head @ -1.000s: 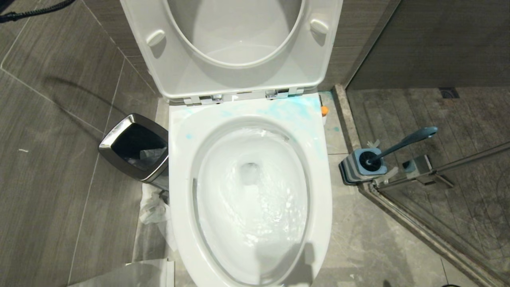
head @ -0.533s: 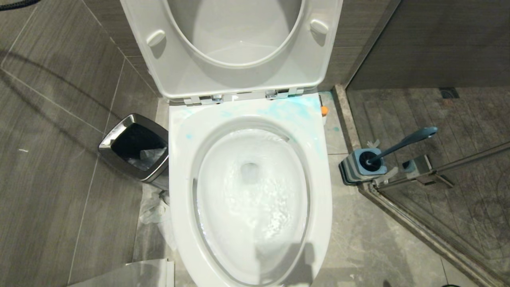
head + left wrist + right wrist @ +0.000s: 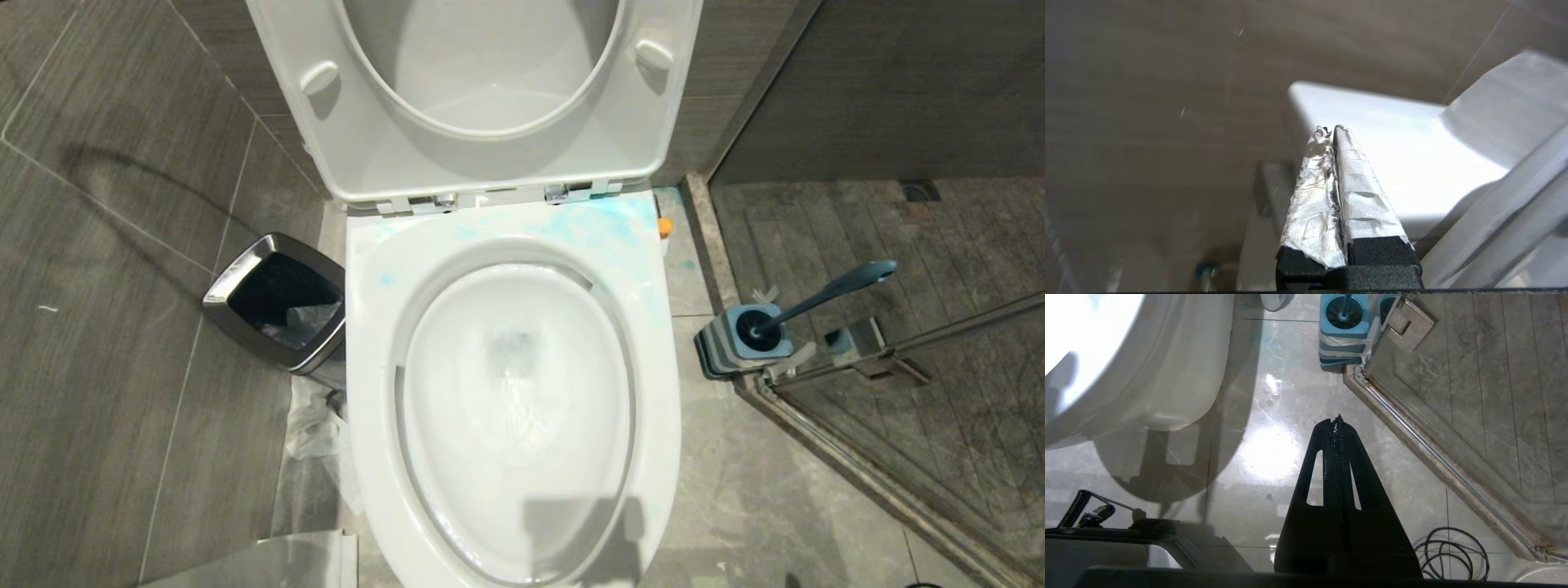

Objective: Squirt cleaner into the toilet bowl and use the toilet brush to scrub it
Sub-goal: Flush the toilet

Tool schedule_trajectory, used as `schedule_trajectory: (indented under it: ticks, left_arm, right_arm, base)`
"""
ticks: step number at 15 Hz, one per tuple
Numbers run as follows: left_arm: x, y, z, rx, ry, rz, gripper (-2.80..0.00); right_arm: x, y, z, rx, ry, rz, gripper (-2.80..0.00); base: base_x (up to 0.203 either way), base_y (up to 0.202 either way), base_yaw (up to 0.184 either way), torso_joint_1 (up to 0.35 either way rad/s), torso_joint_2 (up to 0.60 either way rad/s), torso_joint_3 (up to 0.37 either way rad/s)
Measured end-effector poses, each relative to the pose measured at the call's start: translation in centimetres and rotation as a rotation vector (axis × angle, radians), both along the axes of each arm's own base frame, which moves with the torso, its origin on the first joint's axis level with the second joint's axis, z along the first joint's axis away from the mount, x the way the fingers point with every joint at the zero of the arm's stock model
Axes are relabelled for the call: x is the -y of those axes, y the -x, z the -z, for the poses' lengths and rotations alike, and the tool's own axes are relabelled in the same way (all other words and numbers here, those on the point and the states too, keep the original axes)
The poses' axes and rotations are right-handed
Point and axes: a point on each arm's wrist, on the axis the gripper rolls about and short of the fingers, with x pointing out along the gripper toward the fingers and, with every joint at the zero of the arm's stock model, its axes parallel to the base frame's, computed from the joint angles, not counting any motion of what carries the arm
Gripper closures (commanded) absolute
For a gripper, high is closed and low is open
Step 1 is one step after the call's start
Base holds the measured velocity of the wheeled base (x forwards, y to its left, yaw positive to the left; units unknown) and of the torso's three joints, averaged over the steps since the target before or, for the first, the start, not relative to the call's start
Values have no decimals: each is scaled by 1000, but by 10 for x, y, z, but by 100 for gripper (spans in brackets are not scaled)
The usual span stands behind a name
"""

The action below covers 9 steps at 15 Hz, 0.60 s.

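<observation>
Water churns in the toilet bowl [image 3: 514, 392], white and frothy round the drain, with the seat and lid [image 3: 482, 98] tipped up against the wall. Pale blue smears of cleaner sit on the back of the rim [image 3: 588, 224], up by the hinges, more on the porcelain than down in the basin. A white bottle with an orange cap stands on the floor to the right of the toilet's back.

My left gripper [image 3: 1336, 130] is up beside the toilet, tape-wrapped fingers pressed flat together, nothing between them, white porcelain just beyond the tips. My right gripper [image 3: 1337, 418] hangs low over the floor tiles, black fingers also closed on nothing, aimed roughly toward the shower door track.

Brush check: the toilet brush [image 3: 824, 294] stands in its blue holder [image 3: 743, 339] on the floor to the right of the toilet, hard against the glass door's hinge, handle leaning away toward the shower. Untouched by either claw.

My read: squirting looks done or nearly so, scrubbing not begun. Next move, I reckon, belongs to the right side. It calls for spreading those fingers, reaching across to the slanted handle, pinching it high enough to clear the holder, and lifting straight out without snagging the hinge. Then swing over the rim and down into the bowl.
</observation>
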Motion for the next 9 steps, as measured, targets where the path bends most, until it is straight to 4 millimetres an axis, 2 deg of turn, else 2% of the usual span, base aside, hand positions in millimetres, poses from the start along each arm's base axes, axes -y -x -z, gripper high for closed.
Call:
schedule_trajectory:
  ticks: [4,9]
  left_arm:
    - [5,2,-4,94,-13,95,0]
    - [21,-3,-1,107,-47,138,0]
  right_arm:
    - [0,0,0,0,0,0,0]
    - [0,0,0,0,0,-1,0]
  base:
    - [0,0,0,0,0,0]
    - [0,0,0,0,0,0]
